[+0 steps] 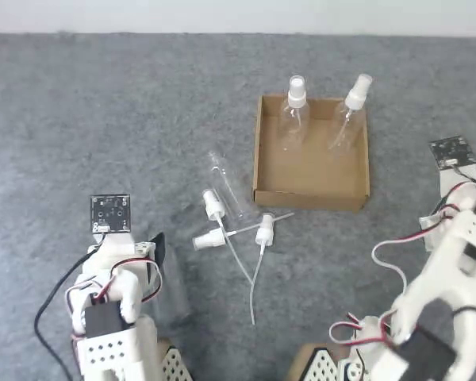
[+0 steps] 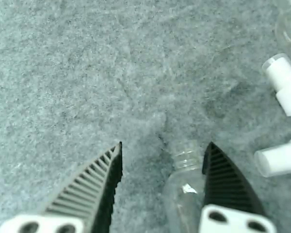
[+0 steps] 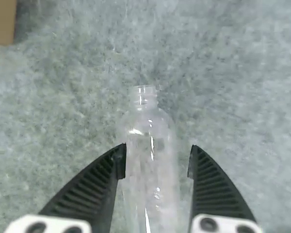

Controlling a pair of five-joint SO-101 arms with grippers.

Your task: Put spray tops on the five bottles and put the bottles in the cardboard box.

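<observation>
1. Your left hand (image 2: 165,144) is spread. The left bottle (image 2: 184,194) lies close against one finger, with its axis about 12–6 and its open neck toward 12.
2. Your right hand (image 3: 157,146) is spread around the right bottle (image 3: 149,160), whose uncapped neck points away from the wrist.
3. The loose bottle (image 1: 227,185) lies at 9 o'clock of the cardboard box (image 1: 311,198), axis 11–5. Three spray tops (image 1: 214,205) sit at its 6.
4. The box holds two capped bottles (image 1: 292,123) at its 12 o'clock wall.
5. The desk (image 1: 103,103) has a grey carpet, and a white wall (image 1: 238,14) runs along 12.
</observation>
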